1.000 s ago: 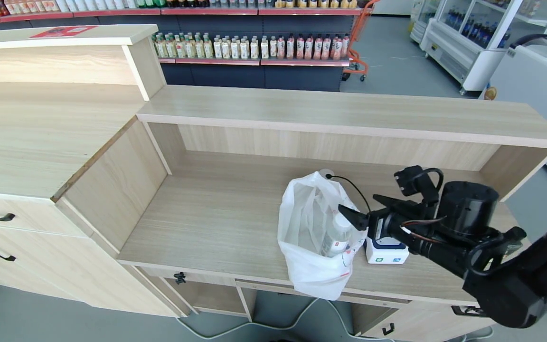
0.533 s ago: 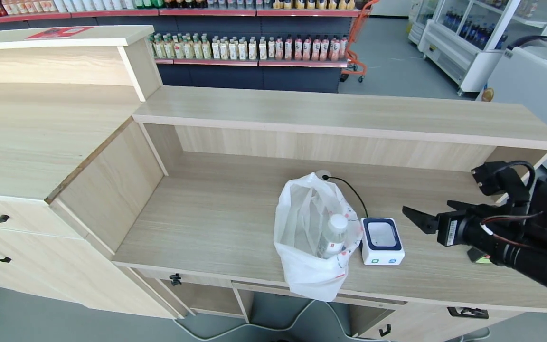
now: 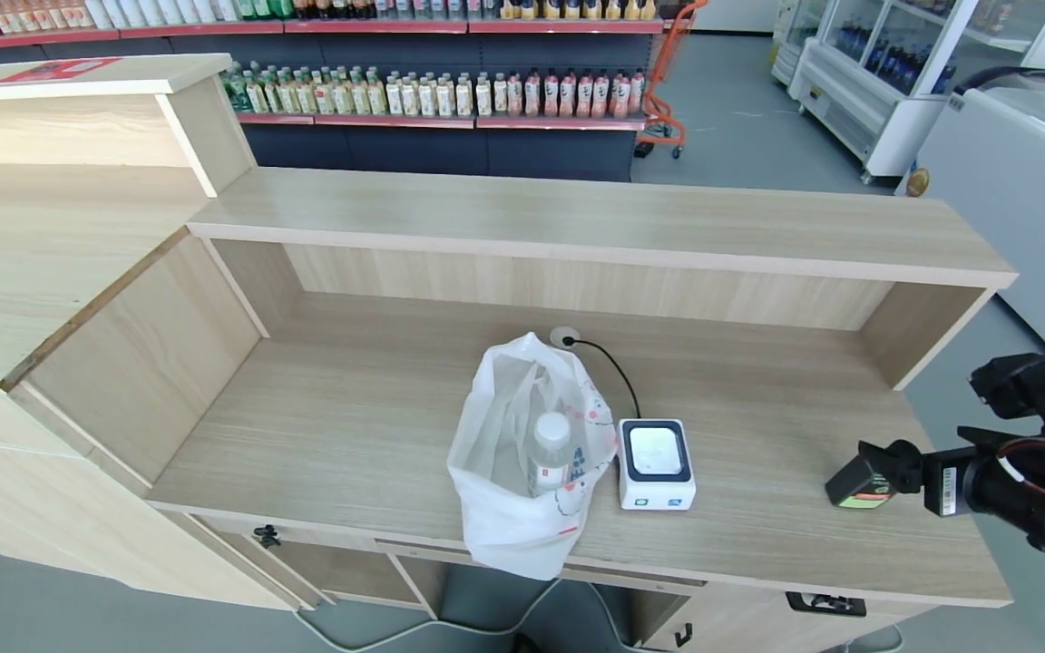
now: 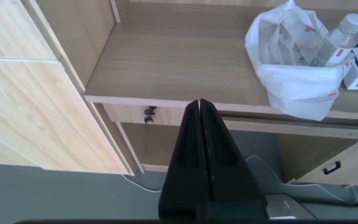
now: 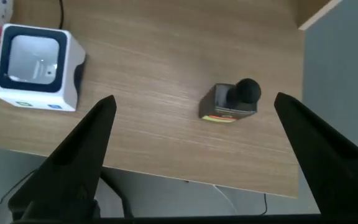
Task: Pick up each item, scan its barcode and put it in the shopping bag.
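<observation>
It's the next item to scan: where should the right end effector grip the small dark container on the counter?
Probably the boxy body of the small dark container, from above: it seems to stand upright with straight sides, while the round cap could slip.

Spread tool [image 5: 194,101] over box [image 5: 229,107], scanner [image 5: 36,65] near

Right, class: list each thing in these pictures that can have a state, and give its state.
shopping bag: open-topped, standing on the counter
bottle: capped, standing inside the bag
scanner: window up, beside the bag
small dark item: standing on the counter, ungripped
left pincer: shut, empty
right pincer: open, near the small dark item
</observation>
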